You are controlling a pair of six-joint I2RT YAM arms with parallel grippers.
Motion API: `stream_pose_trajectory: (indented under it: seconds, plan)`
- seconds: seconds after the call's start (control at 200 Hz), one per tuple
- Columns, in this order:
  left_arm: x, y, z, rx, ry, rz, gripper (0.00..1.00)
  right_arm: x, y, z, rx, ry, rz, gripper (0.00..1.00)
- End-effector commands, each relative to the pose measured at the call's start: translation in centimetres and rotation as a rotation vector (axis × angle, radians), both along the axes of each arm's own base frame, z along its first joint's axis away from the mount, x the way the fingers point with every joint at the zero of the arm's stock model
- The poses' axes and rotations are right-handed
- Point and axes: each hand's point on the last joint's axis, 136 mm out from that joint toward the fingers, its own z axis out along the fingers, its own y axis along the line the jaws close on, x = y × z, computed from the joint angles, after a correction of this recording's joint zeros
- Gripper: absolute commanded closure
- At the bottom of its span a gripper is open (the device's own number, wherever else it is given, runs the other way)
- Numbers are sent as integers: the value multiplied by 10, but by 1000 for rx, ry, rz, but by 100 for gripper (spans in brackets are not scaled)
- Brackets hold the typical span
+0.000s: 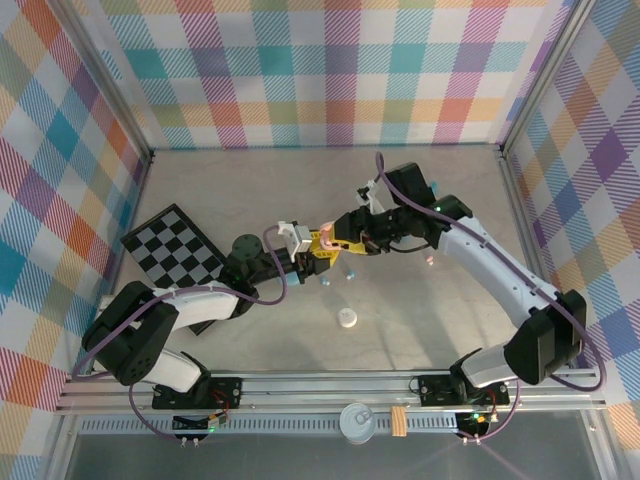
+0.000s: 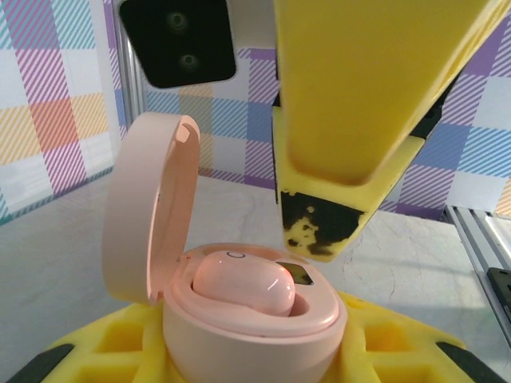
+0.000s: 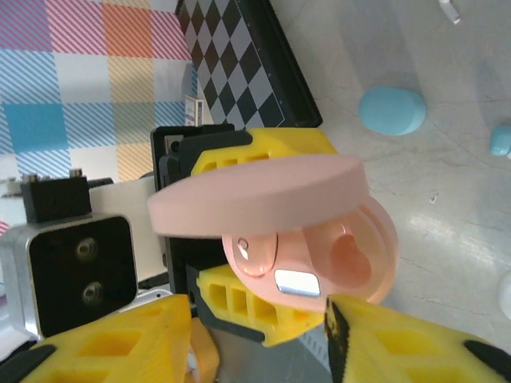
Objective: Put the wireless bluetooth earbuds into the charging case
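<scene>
pink earbud [image 2: 243, 283] seated in open case [image 2: 239, 343], clamped in left gripper [image 3: 251, 227]

We see a black-and-white checkerboard [image 1: 172, 245] lying flat on the left of the grey table [image 1: 250, 190], near the plaid wall [image 1: 330, 70]. Beyond the front rail [image 1: 300, 385], a round silver tin [image 1: 357, 420] and a small tan block [image 1: 400, 421] sit side by side.

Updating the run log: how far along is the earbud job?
Done: one pink earbud sits in the open pink case. In hand: left gripper holds the case; right gripper hovers open above it. Left: the other slot looks empty, lid not closed.
</scene>
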Motion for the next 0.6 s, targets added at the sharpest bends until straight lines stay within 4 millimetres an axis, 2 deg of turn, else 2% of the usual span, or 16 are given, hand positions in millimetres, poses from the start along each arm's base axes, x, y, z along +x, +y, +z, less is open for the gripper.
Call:
stream_pose_trajectory:
  seconds: [0.0, 0.095, 0.155, 0.24, 0.37, 0.49, 0.595]
  plan:
    - [-1, 1, 27, -52, -101, 2, 67, -12, -12, 27, 5, -148, 27, 48]
    - [-1, 4, 27, -55, -102, 9, 67, -15, -34, 31, -51, -260, -21, 46]
    - [-2, 7, 28, -56, -103, 12, 67, -12, -59, 28, -122, -321, -104, 46]
    - [-2, 10, 28, -53, -103, 18, 67, -3, -102, 13, -249, -369, -264, 46]
    - [-4, 12, 26, -45, -95, 20, 67, 13, -158, -17, -384, -337, -467, 46]
    - [-7, 14, 27, -41, -94, 25, 67, 28, -205, -52, -582, -261, -606, 46]
    - [-9, 15, 25, -25, -89, 23, 67, 43, -231, -82, -703, -173, -686, 46]
